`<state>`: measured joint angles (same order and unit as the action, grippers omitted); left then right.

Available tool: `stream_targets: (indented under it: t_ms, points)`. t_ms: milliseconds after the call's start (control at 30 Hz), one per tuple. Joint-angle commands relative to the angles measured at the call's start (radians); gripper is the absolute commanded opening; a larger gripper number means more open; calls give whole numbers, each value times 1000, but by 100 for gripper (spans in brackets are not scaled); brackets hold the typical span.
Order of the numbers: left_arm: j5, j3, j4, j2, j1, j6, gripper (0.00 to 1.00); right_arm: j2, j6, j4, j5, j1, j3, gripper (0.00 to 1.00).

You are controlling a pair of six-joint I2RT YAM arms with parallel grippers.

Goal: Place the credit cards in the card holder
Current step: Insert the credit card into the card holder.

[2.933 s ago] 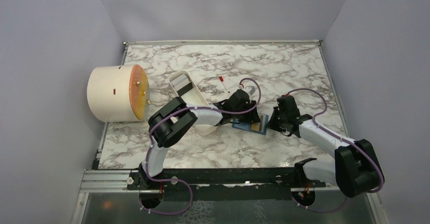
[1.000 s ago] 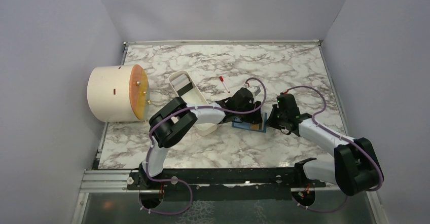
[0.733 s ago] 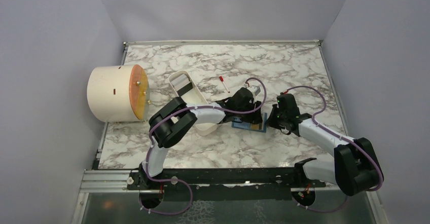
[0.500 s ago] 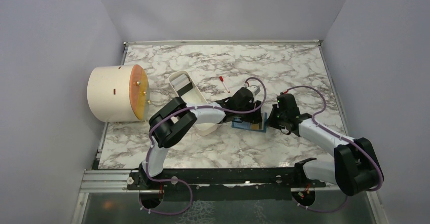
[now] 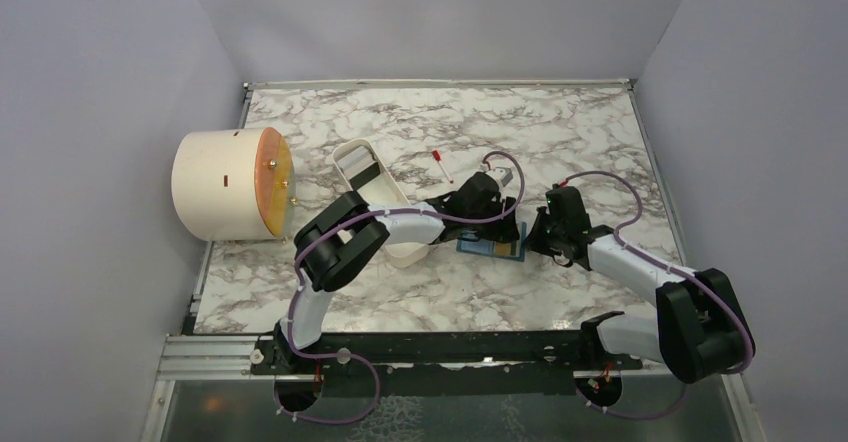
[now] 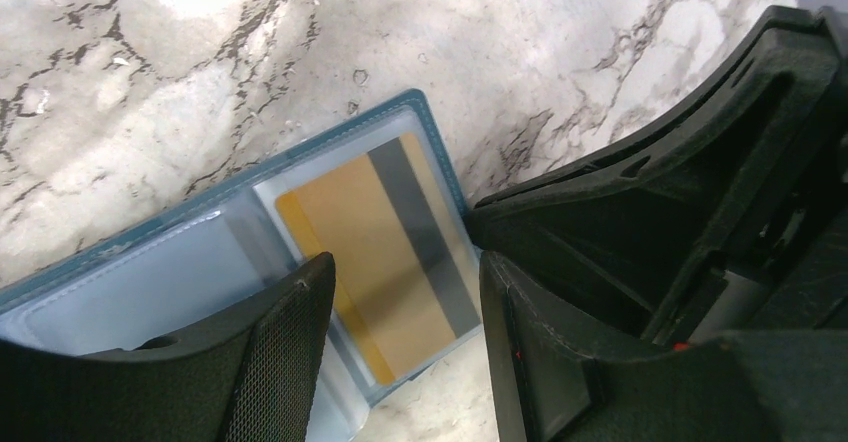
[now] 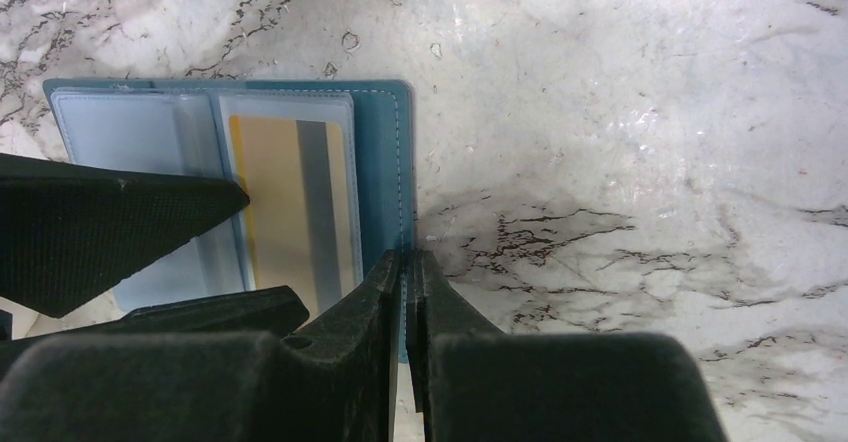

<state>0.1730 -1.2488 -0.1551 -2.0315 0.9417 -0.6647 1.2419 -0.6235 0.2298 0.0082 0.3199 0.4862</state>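
Note:
The teal card holder point(image 5: 488, 247) point(image 6: 150, 287) point(image 7: 385, 152) lies open on the marble table. A yellow-orange credit card point(image 6: 385, 252) point(image 7: 285, 197) with a grey band sits under its right clear pocket. My left gripper point(image 5: 500, 226) point(image 6: 405, 267) hovers open just above that card, one finger point(image 7: 120, 222) on either side. My right gripper point(image 5: 533, 241) point(image 7: 408, 254) is shut on the holder's right edge, pinning it. A dark grey card point(image 5: 368, 174) with a pale band lies in the white tray.
The long white oval tray point(image 5: 350, 152) stands left of the holder, partly under my left arm. A cream cylinder point(image 5: 215, 184) with a round orange face sits at the far left. A small red-tipped stick point(image 5: 441, 165) lies behind the grippers.
My left wrist has shifted slightly right and away over the holder. The right gripper has stayed on the holder's edge.

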Motion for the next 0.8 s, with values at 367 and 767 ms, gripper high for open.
stream_targets:
  t_ms: [367, 767]
  points:
    - [66, 29, -106, 36, -4, -117, 56, -2, 4, -14, -13, 4, 3, 8]
    - [-58, -27, 85, 68, -7, 6, 62, -22, 4, 5, -15, 4, 18, 8]
